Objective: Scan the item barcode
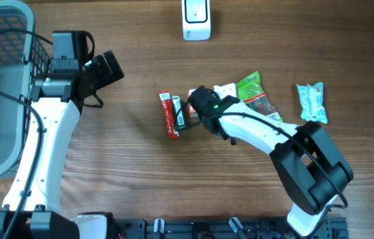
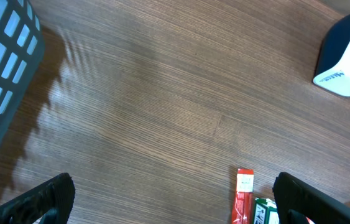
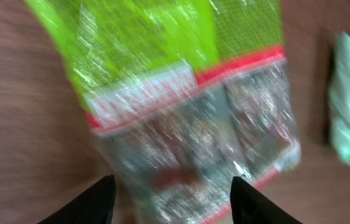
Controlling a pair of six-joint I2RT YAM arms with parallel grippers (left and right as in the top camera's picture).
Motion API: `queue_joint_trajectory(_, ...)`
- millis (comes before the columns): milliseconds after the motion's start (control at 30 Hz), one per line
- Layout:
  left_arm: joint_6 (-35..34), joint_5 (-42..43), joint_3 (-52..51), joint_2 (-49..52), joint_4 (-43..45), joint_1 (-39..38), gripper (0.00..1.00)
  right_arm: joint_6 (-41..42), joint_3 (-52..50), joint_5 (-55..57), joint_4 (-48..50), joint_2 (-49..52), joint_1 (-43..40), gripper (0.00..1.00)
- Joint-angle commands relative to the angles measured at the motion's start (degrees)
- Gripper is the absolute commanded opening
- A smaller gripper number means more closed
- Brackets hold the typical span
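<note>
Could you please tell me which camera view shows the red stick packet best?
The overhead view: the red stick packet shows whole and unblocked there. The left wrist view catches only one end at the bottom edge, and the right wrist view does not show it.

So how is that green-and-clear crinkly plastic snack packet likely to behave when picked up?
The green-and-clear crinkly plastic snack packet is probably floppy: its thin film is creased, so it would likely sag from a pinch at one end. The glossy, glinting wrap may be slippery. It lies flat, so rolling seems unlikely.
</note>
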Motion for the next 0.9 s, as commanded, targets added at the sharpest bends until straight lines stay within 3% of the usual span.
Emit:
queue_joint_trajectory(0, 0.7, -0.76, 0.39, 0.28, 0.07, 0.33, 1.0, -3.72, -1.4, 3.23, 2.43, 1.55, -0.59, 0.6)
queue_joint_trajectory(100, 0.68, -0.76, 0.39, 0.28, 0.07, 0.33, 1.0, -3.87, -1.42, 6.69, 3.28, 1.55, -2.32, 0.62)
queue_joint_trajectory(333, 0.7, -0.76, 0.37, 0.28, 0.07, 0.33, 1.0, -4.02, -2.93, -6.23, 6.62, 1.55, -6.93, 0.62)
queue_joint_trajectory(667, 0.7, -0.76, 0.39, 0.28, 0.07, 0.33, 1.0, -8.35, -10.71, -7.85, 13.18, 1.55, -8.33, 0.6)
queue_joint_trajectory(767, 0.68, -0.76, 0.39, 0.28, 0.07, 0.33, 1.0, -8.55, -11.3, -7.85, 13.38, 1.55, -8.33, 0.25)
queue_joint_trajectory(800, 0.68, -0.76, 0.39, 0.28, 0.07, 0.33, 1.0, -10.03, -11.13, -7.87, 13.33, 1.4, -8.33, 0.08)
queue_joint_trajectory(867, 0.68, -0.76, 0.39, 0.28, 0.07, 0.33, 1.0, -12.13, -10.23, -7.87, 12.31, 0.9, -8.33, 0.04)
